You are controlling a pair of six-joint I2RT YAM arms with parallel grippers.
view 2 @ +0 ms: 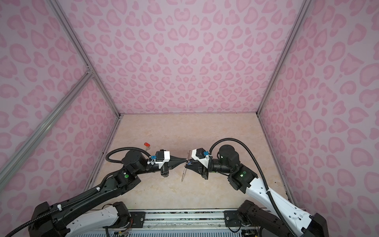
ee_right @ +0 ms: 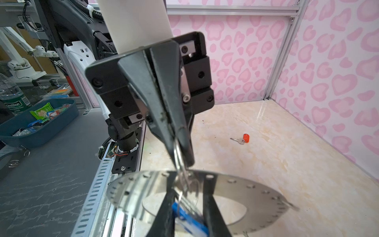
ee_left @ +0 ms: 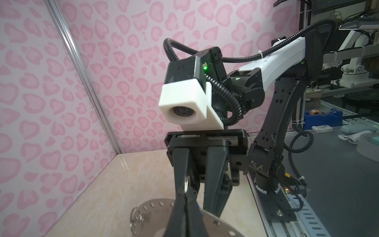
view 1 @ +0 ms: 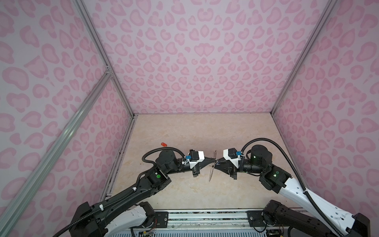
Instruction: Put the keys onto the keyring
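1. Left gripper [ee_right: 181, 162]: clenched. The jaws are closed together on a thin wire loop at the rim of the keyring [ee_right: 235, 188]. The loop [ee_right: 178, 150] shows between the two tips just above the rim.
2. Keyring position: in both top views the disc stands on edge and shows only as a thin, slightly tilted line [view 1: 211, 174] between the two grippers, at the middle of the table [view 1: 184, 133]. The left gripper meets it near the far end of that line. The near end does not touch the table.
3. Right gripper [view 1: 217, 162]: it faces the left gripper from the other side of the disc, with its tips just beside the disc face. In the right wrist view its two fingers [ee_right: 214, 215] stand partly apart in front of the wide central hole.
4. Blue-tagged key [ee_right: 190, 222]: the blue tag lies in the gap between the right gripper's fingers, close against the disc. Whether the fingers press on the tag or only flank it cannot be told.
5. Red-tagged key [ee_right: 243, 139]: it lies flat on the table, well apart from both grippers. In a top view it sits beyond the left arm, towards the left wall [view 1: 163, 144].
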